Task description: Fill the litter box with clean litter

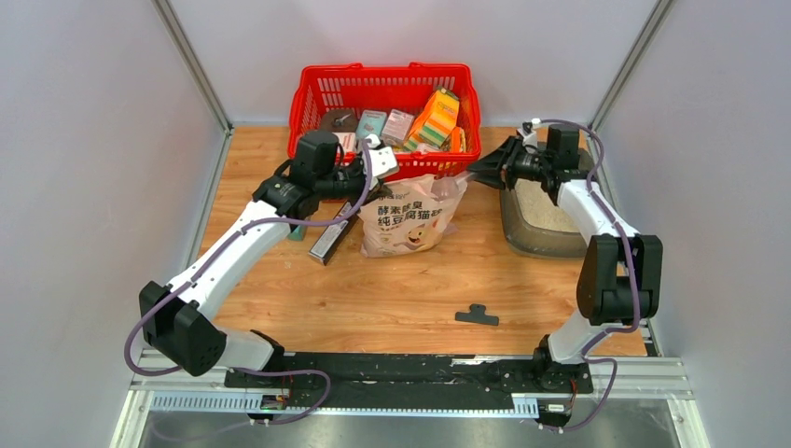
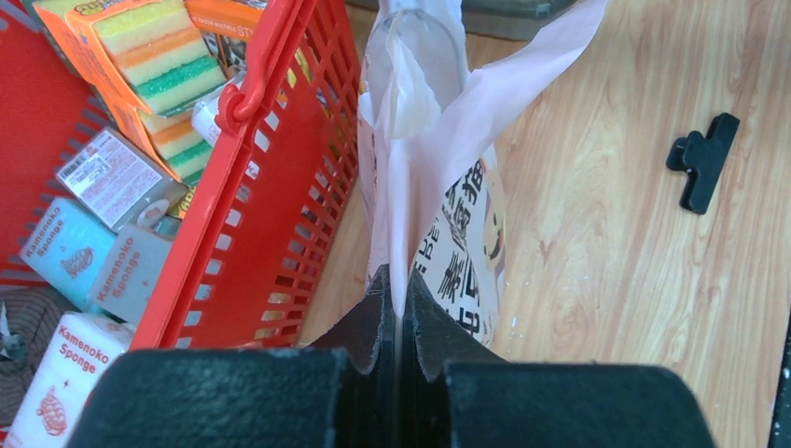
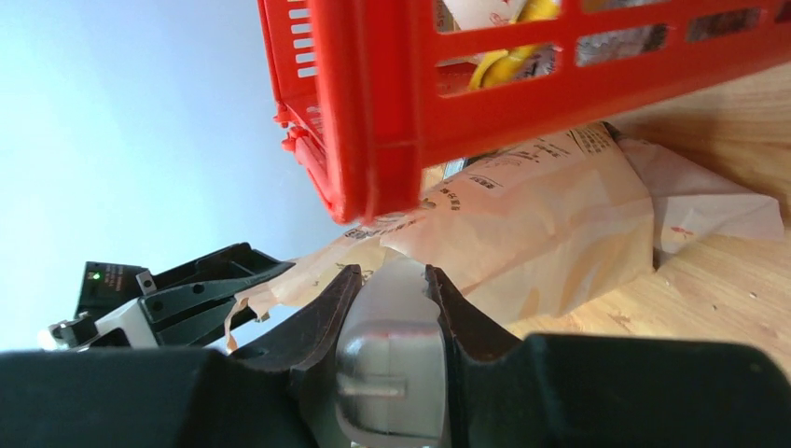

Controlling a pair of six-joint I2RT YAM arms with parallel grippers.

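Left gripper (image 2: pixel 396 294) is clamped flat on the thin top edge of the pink cat-litter bag (image 2: pixel 466 233), with the film sandwiched between the 2 fingers. Right gripper (image 3: pixel 390 280) is closed around a clear, greyish handle. It's blurry that close up, but it looks like the scoop (image 3: pixel 392 327), with its bowl poking into the bag's mouth.

It's tight around the bag. It stands just in front of the red basket (image 2: pixel 261 233), and the mesh front wall is right beside the bag's side. From the right wrist camera, the basket's corner hangs over the bag's top. A dark flat box (image 1: pixel 328 241) lies on the wood just left of the bag, under the left arm.

The litter box (image 1: pixel 536 245) sits at the table's right edge, close against the side wall (image 1: pixel 718 187) and just behind the right gripper. There's clean litter (image 1: pixel 544 207) across its floor.

The open room is on the near side. A wide stretch of table (image 1: pixel 392 299) runs from the bag to the arm bases, with 1 black clip (image 1: pixel 477 315) lying on it.
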